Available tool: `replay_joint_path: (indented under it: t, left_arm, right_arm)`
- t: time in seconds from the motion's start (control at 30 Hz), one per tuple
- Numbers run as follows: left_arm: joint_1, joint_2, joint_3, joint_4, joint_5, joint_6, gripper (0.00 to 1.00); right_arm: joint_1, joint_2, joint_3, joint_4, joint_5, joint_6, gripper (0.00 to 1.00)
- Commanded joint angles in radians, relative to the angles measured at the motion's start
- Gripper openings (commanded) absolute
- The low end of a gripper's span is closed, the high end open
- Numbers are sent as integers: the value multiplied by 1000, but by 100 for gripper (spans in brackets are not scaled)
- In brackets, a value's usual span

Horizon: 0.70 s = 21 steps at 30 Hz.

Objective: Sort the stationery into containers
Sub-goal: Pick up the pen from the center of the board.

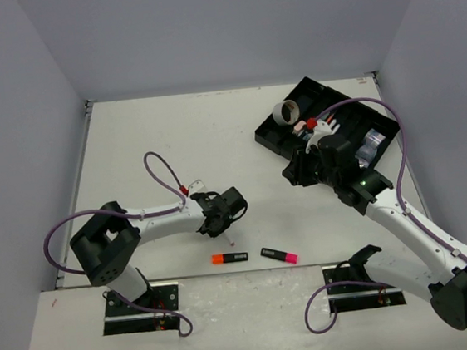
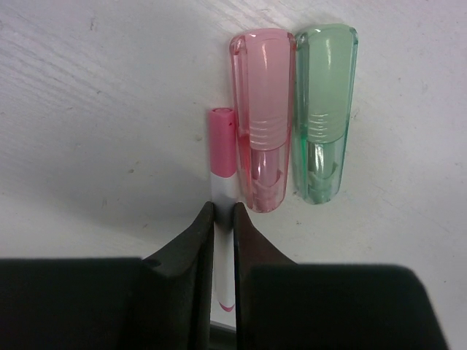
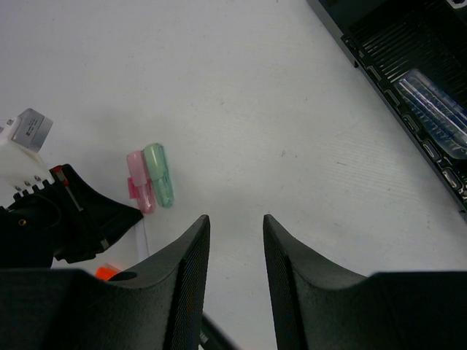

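Closest to the left wrist lens, found the left gripper (image 2: 223, 211) pinching a thin pink-and-white pen (image 2: 221, 153) partway along its white shaft, down at the level of the white table (image 1: 172, 148). Could not tell whether resting or just lifted. Saw, just beside the pink end, 2 translucent capped pieces side by side and touching: 1 pink (image 2: 263, 109), 1 green (image 2: 326, 109). Found the right gripper (image 3: 236, 219) over bare table by the tray, well apart from the pen, jaws spread and holding nothing.

Judged the sorting well short of finished. Counted as already placed in the black divided tray (image 1: 312, 85) at the far right: 1 grey tape ring (image 1: 287, 112) on its left end, plus shiny silver-blue pieces (image 1: 370, 145) in 1 compartment, too blurred to number. Glimpsed something red and white there beside the right wrist, but could not identify it.

Counted 5 items outside the tray: 1 pen in the pinch, 2 capped pieces, and 2 black highlighters toward the near edge, 1 orange-ended (image 1: 230, 257) and 1 pink-ended (image 1: 280, 255), near each other but apart. Counted 1 tray. Saw no eraser.
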Motion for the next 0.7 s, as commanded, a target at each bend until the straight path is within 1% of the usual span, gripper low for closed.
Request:
replay_joint_path:
  t: [0.0,0.13,0.27,0.37,0.5,0.57,0.6,0.67]
  left_arm:
    - [6,41,-6,51,52,30,0]
    - [6,18,14,53,49,37,0]
    - [6,-46,18,68,48,60,0]
    - [5,-93,11,71,49,73,0]
    - [0,-224,-35,103,47,100,0]
    - [-1,-326,-83,173,42,150,0]
    - [-3,-362,-100,218,41,185,0]
    - [-3,-459,-149,386,49,316,0]
  right_arm:
    - [0,-29,-11,40,-5,-18,37]
    - [1,-30,-14,45,-11,-16,37]
    - [2,-31,-17,54,-36,-22,37]
    - [2,-31,-21,67,-104,-33,37]
    - [2,-37,-37,106,-204,-38,38]
    - [2,-30,-50,148,-342,-33,40]
    - [2,-26,-57,173,-402,-21,43]
    - [5,-9,-94,268,-564,39,54]
